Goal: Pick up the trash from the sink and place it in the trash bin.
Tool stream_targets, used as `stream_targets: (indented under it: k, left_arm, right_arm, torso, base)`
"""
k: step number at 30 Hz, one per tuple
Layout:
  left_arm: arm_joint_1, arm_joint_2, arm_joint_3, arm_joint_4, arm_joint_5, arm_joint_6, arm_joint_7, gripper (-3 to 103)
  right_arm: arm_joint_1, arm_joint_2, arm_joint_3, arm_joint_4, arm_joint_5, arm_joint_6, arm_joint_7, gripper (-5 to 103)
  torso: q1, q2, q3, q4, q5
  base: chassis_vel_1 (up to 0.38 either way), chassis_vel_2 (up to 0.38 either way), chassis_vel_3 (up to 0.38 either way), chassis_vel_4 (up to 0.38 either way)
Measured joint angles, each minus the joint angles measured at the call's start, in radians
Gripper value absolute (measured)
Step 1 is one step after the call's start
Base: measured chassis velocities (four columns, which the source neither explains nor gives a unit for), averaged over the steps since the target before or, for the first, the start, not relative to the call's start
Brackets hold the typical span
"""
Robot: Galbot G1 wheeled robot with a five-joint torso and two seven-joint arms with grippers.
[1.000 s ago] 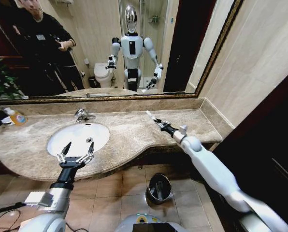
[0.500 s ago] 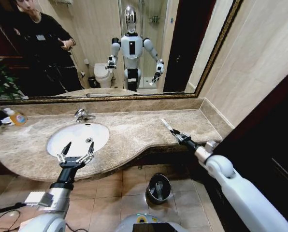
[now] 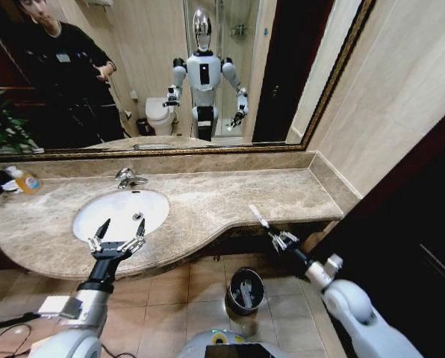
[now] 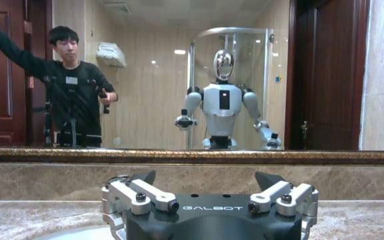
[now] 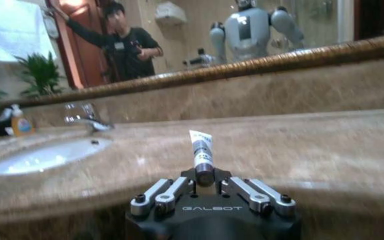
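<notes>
Sink [image 3: 95,224]: its white oval basin sits in the left-centre of the head view, set into the beige marble bench [image 3: 222,198] that runs across the middle of the frame, with a chrome faucet [image 3: 128,177] at its rear edge. A large mirror [image 3: 282,74] fills the upper part of the frame above the bench. On the tiled floor at lower centre, just in front of the bench edge, stands the small black trash bin [image 3: 246,290] with a shiny rim; pale items lie inside it.

At lower left, the left gripper [image 3: 116,240] hangs over the front rim of the basin, its fingers [image 3: 99,233] spread wide with nothing between them.

At lower right, the right gripper [image 3: 283,239] is off the bench's front edge, right of and above the bin, fingers clamped on a small white tube [image 3: 259,216] that points up and away from the wrist. In the right wrist view that tube [image 5: 200,152] sticks out between the pinched fingers [image 5: 168,190], white with a darker band near its base.

An orange-liquid bottle [image 3: 26,180] stands at the bench's far left.
</notes>
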Motion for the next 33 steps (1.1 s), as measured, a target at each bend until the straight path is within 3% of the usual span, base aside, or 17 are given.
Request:
stream_targets:
  k: [7, 22, 33]
  left_arm:
    - [0.000, 0.000, 0.000, 0.000, 0.000, 0.000, 0.000, 100]
    - [0.000, 0.000, 0.000, 0.000, 0.000, 0.000, 0.000, 100]
    - [0.000, 0.000, 0.000, 0.000, 0.000, 0.000, 0.000, 100]
  right_arm:
    - [-0.011, 0.059, -0.022, -0.125, -0.076, 0.042, -0.015, 16]
    - [0.183, 0.246, -0.123, -0.574, -0.331, 0.054, 0.056, 16]
    - [0.283, 0.330, -0.124, -0.859, -0.515, 0.127, 0.085, 16]
  torso:
    - [0.000, 0.000, 0.000, -0.0002, 0.0000]
    - [0.000, 0.000, 0.000, 0.0000, 0.0001]
    - [0.000, 0.000, 0.000, -0.0001, -0.0001]
  base:
    - [0.000, 0.000, 0.000, 0.000]
    - [0.000, 0.000, 0.000, 0.000]
    - [0.000, 0.000, 0.000, 0.000]
